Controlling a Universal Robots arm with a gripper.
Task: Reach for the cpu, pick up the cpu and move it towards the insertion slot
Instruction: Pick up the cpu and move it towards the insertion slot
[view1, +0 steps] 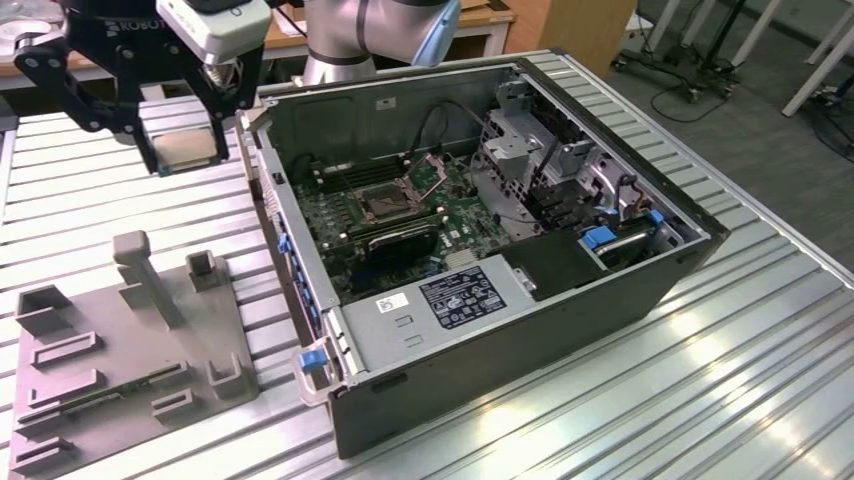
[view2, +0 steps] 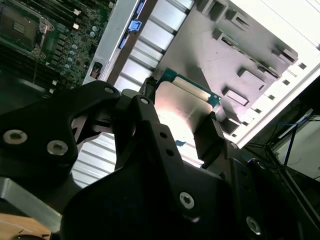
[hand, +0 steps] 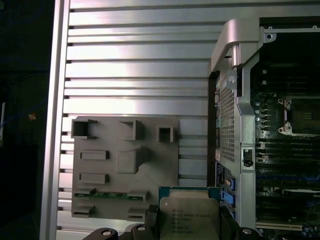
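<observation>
Gripper (view1: 184, 150) in upper left of exterior view, fingers clamped on cpu (view1: 183, 148), lifted clear above slatted aluminium table (view1: 747, 360). Chip's silvery face shows between black fingers in both wrist views (view2: 182, 107) (hand: 190, 216). Grey fixture plate (view1: 127, 350) lies lower left, well apart. Insertion slot (view1: 384, 203) sits at frame centre on motherboard inside open computer case (view1: 534, 300), not near cpu.

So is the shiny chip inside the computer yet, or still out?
Still out. The gripper holds the cpu above the slatted table, beside the open case; the insertion slot sits empty.
</observation>
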